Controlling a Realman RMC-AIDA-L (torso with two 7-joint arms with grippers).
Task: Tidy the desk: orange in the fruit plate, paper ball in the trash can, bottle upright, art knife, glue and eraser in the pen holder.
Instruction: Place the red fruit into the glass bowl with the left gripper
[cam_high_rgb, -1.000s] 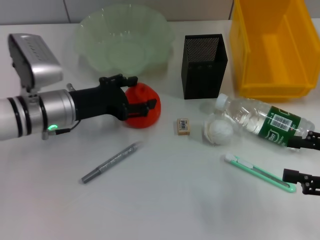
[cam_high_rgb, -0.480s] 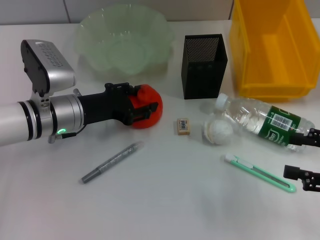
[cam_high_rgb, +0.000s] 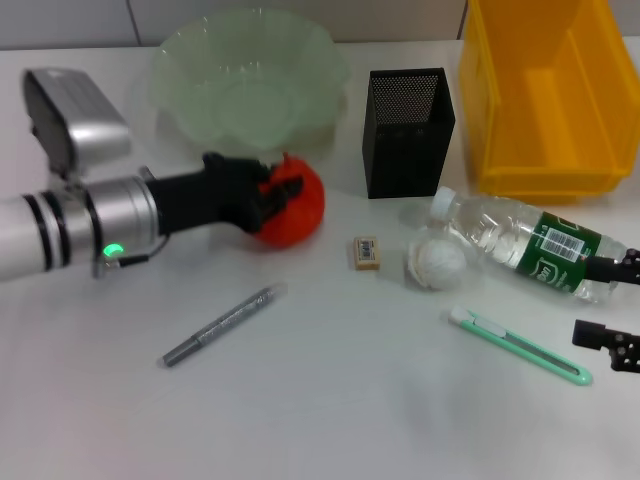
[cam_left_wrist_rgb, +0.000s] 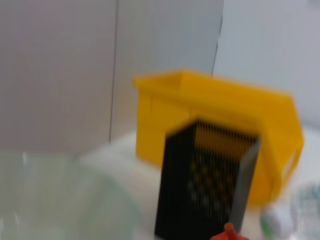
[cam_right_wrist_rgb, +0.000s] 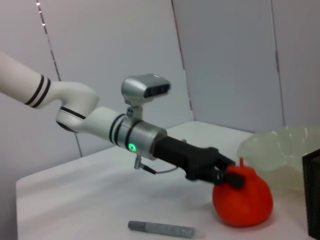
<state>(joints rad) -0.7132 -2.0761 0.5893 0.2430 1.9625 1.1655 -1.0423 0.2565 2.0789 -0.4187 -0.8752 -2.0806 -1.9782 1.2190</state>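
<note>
My left gripper (cam_high_rgb: 284, 196) is shut on the red-orange orange (cam_high_rgb: 300, 212), just in front of the pale-green fruit plate (cam_high_rgb: 250, 60). The right wrist view shows the same grasp, with the gripper (cam_right_wrist_rgb: 228, 176) on the orange (cam_right_wrist_rgb: 245, 200). The black mesh pen holder (cam_high_rgb: 408, 130) stands beside the yellow trash can (cam_high_rgb: 545, 110). The bottle (cam_high_rgb: 525, 245) lies on its side with the paper ball (cam_high_rgb: 439, 262) against it. The eraser (cam_high_rgb: 367, 252), grey glue (cam_high_rgb: 222, 325) and mint-green art knife (cam_high_rgb: 520, 346) lie on the table. My right gripper (cam_high_rgb: 614, 308) is open at the right edge.
The left wrist view looks past the orange's tip (cam_left_wrist_rgb: 229, 234) at the pen holder (cam_left_wrist_rgb: 207, 185), the trash can (cam_left_wrist_rgb: 225, 110) behind it and the fruit plate's rim (cam_left_wrist_rgb: 55, 200). A grey wall stands behind the table.
The left gripper has closed on the orange and shifted it slightly up toward the fruit plate. The right gripper has drifted a little toward the right edge.
</note>
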